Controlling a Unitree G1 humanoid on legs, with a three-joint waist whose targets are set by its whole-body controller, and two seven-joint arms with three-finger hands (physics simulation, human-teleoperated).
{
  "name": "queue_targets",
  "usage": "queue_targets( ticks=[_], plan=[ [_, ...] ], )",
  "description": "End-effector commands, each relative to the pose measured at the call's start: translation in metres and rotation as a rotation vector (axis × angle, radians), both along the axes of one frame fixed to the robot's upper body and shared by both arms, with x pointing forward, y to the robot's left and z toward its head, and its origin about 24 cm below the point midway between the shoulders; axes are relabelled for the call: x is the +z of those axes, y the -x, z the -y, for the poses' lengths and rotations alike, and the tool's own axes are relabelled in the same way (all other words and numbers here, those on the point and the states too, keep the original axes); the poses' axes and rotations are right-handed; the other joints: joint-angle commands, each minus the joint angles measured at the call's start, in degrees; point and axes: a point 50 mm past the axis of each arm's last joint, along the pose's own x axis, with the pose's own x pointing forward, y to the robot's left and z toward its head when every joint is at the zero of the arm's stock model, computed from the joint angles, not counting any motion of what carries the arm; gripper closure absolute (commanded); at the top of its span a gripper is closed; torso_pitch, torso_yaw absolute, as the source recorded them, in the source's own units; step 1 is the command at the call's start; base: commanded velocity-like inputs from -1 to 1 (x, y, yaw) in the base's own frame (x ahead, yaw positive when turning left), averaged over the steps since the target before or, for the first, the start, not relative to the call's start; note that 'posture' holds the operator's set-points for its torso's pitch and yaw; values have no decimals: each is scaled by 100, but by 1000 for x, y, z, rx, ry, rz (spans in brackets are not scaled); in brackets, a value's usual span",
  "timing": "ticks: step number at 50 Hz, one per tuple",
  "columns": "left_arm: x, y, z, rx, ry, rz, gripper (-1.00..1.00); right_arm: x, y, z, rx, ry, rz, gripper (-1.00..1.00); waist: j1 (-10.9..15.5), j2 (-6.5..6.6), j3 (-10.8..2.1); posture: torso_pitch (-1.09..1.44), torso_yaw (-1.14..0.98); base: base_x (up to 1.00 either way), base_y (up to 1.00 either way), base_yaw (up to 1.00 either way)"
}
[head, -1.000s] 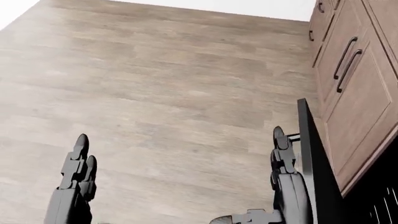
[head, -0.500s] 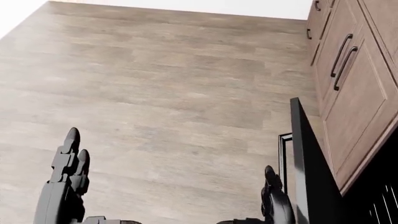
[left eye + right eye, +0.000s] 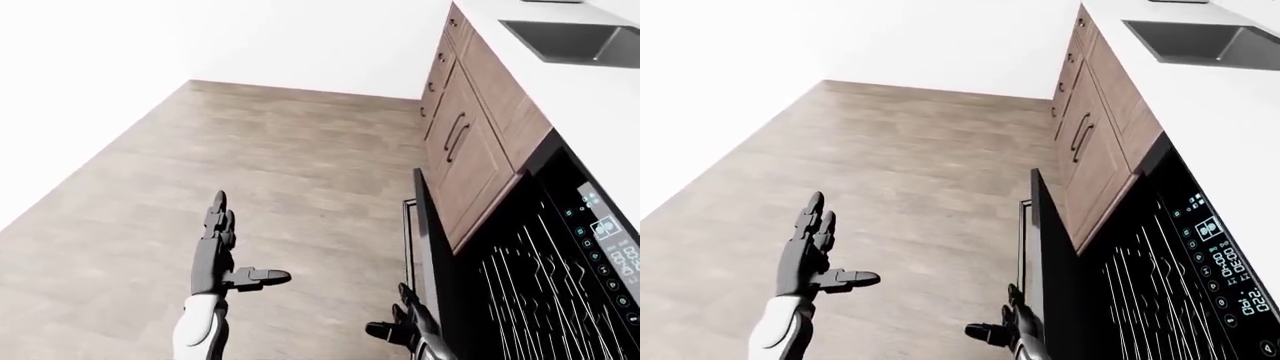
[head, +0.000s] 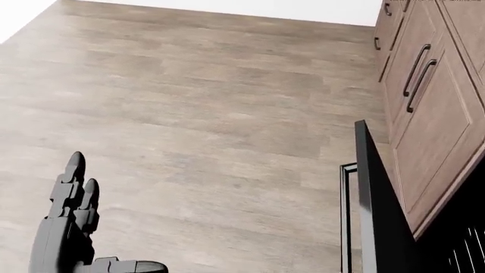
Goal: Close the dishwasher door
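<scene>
The black dishwasher door (image 3: 428, 247) stands partly open at the right, edge-on, with its handle bar (image 3: 406, 240) on the outer face. Behind it the dark rack (image 3: 530, 292) and the lit control strip (image 3: 605, 240) show. My right hand (image 3: 405, 326) is open low down, right beside the door's outer face; contact with it cannot be told. It is out of the head view. My left hand (image 3: 222, 247) is open, fingers spread, over the floor well left of the door, and shows in the head view as left hand (image 4: 72, 222).
Brown cabinets (image 3: 465, 150) with dark handles run along the right, under a white counter with a sink (image 3: 570, 41). Wood floor (image 3: 280, 172) stretches left and up to a white wall.
My right hand has dropped down out of the head view, beside the door. My left hand has shifted left and slightly higher. The picture has shifted only slightly.
</scene>
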Motion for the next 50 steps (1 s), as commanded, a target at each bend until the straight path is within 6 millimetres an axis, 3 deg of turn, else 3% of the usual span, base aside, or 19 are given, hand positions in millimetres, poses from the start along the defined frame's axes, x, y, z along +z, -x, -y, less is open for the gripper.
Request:
queue_targets(
  ticks=[1, 9, 15, 50],
  plan=[
    [17, -2, -1, -1, -10, 90, -100, 0, 0, 9, -26, 4, -17, -100, -13, -4, -79, 0, 0, 0, 0, 0],
    [19, 0, 0, -2, -10, 94, -100, -14, 26, 23, -113, 26, -145, -100, 18, -10, -110, 0, 0, 0, 0, 0],
    [20, 0, -1, -1, -10, 96, -100, -17, 34, 30, -168, 55, -187, -100, 41, -19, -142, 0, 0, 0, 0, 0],
    [20, 2, 1, -3, -13, 99, -100, -19, 42, 45, -269, 216, -283, -100, 129, -29, -122, 0, 0, 0, 0, 0]
  ],
)
